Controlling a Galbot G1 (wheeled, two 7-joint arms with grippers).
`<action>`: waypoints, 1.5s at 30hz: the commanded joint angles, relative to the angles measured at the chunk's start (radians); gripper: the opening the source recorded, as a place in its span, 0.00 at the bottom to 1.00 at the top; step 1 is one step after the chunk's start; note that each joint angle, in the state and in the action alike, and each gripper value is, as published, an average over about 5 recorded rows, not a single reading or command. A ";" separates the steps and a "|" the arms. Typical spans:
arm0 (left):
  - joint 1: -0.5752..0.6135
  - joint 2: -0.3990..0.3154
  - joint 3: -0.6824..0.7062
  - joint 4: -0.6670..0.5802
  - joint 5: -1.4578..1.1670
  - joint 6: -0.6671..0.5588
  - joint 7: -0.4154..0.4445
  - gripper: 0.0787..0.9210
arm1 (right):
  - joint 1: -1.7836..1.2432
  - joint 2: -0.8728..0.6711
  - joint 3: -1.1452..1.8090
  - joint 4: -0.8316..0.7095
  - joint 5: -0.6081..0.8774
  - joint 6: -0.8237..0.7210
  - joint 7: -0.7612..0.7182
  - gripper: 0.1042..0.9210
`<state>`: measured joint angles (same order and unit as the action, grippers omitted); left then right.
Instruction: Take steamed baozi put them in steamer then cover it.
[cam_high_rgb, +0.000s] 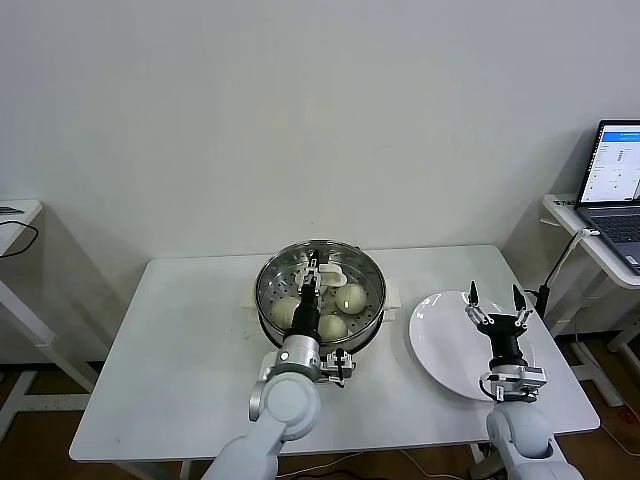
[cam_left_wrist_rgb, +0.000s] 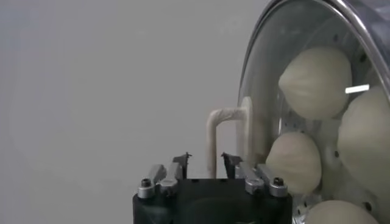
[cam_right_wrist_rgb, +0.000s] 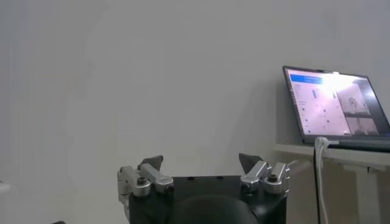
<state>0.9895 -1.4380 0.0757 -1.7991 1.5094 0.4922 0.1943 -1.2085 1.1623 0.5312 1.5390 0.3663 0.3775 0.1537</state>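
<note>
While the buns (cam_high_rgb: 350, 297) sit inside the steamer (cam_high_rgb: 372, 272) at the back middle of the white table (cam_high_rgb: 180, 360), I see the glass lid (cam_left_wrist_rgb: 268, 73) resting on top of it, and the buns show through the glass in my left wrist view. I count four of them there, packed close together on the perforated tray. My left gripper (cam_high_rgb: 316, 275) reaches over the pot from the near side, its fingers slightly spread on either side of the lid's cream handle (cam_left_wrist_rgb: 226, 131) and not pinching it. My right gripper (cam_high_rgb: 495, 305) hovers over the white plate (cam_high_rgb: 430, 335), just right of the steamer, fingers spread wide and holding nothing. A laptop (cam_high_rgb: 614, 180) stands open on a side desk at the far right.
</note>
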 joint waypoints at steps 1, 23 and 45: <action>0.029 0.029 0.014 -0.089 -0.032 0.005 0.005 0.66 | 0.003 0.013 0.001 0.006 -0.003 0.000 0.002 0.88; 0.274 0.266 -0.297 -0.418 -0.622 -0.158 -0.196 0.88 | -0.039 0.006 -0.006 0.072 0.004 -0.093 0.040 0.88; 0.422 0.110 -0.714 -0.053 -1.519 -0.674 -0.159 0.88 | -0.137 0.006 -0.020 0.160 0.061 -0.168 0.015 0.88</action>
<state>1.3281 -1.2859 -0.4885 -1.9583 0.2826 0.0345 -0.0282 -1.3115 1.1660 0.5192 1.6758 0.4175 0.2336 0.1654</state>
